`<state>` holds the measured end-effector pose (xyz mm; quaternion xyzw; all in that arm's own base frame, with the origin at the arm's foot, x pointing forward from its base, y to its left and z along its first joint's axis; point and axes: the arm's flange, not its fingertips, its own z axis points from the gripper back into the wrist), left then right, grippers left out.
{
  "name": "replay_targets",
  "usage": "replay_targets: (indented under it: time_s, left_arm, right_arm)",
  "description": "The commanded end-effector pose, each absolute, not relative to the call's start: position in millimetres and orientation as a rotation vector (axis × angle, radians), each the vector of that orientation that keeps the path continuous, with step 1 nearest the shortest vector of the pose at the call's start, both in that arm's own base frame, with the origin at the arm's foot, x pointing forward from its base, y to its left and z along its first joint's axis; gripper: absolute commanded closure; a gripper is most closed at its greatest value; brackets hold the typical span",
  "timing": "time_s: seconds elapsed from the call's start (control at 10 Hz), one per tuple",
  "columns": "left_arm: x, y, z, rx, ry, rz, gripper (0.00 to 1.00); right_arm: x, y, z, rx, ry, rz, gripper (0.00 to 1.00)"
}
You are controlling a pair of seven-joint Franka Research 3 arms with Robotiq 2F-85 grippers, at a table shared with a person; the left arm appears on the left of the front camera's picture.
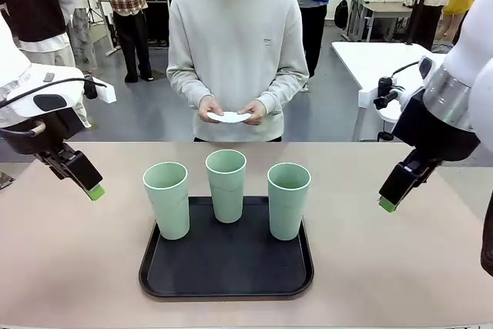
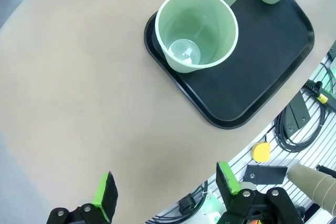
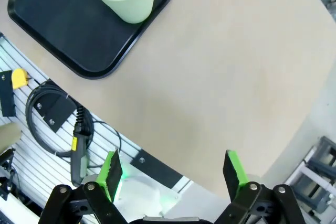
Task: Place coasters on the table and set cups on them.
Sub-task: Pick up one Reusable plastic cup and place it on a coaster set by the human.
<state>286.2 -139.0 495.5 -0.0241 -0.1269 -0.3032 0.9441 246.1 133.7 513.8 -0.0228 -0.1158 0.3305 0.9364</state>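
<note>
tray: black rounded tray (image 1: 223, 290) with three tall mint-green plastic tumblers (image 1: 226, 185) standing on it
person: hands (image 1: 256, 110) holding white scalloped paper discs (image 1: 229, 117)
jaws: both pairs spread wide, nothing in 'em

Three upright mint-green cups (image 1: 166, 199) on the tray (image 1: 231, 271), middle of the table (image 1: 77, 267) near edge. White coasters (image 1: 229, 117) in a person's hands (image 1: 208, 107) beyond the far edge.

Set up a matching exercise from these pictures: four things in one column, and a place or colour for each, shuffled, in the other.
Column A
1. cups
2. coasters
3. tray
4. table

Column B
a. in the person's hands
b. pinkish-beige
c. black
d. standing on the tray

Pairs: 1-d, 2-a, 3-c, 4-b
</note>
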Motion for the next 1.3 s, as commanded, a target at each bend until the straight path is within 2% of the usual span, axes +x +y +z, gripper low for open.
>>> replay_targets:
  time_s: [0.0,0.1,0.3,0.5,0.8,1.2]
  left_arm:
    - [289,-139,496,-0.060,-0.271,-0.635,0.00]
    - [286,-139,496,-0.049,-0.259,-0.618,0.00]
    - [285,-94,528,-0.498,-0.419,-0.531,0.00]
    - [281,-59,545,-0.787,-0.531,-0.413,0.00]
    - [271,7,526,-1.021,-0.503,-0.242,0.00]
    - [277,121,505,-1.074,-0.398,-0.022,0.00]
  right_arm:
    - [250,133,513,-0.044,-0.243,0.676,0.00]
    - [246,134,514,-0.047,-0.237,0.675,0.00]
    - [243,80,539,0.378,-0.266,0.526,0.00]
    - [231,31,549,0.705,-0.297,0.395,0.00]
    - [210,-45,523,0.907,-0.271,0.261,0.00]
    - [223,-164,503,0.988,-0.172,0.031,0.00]
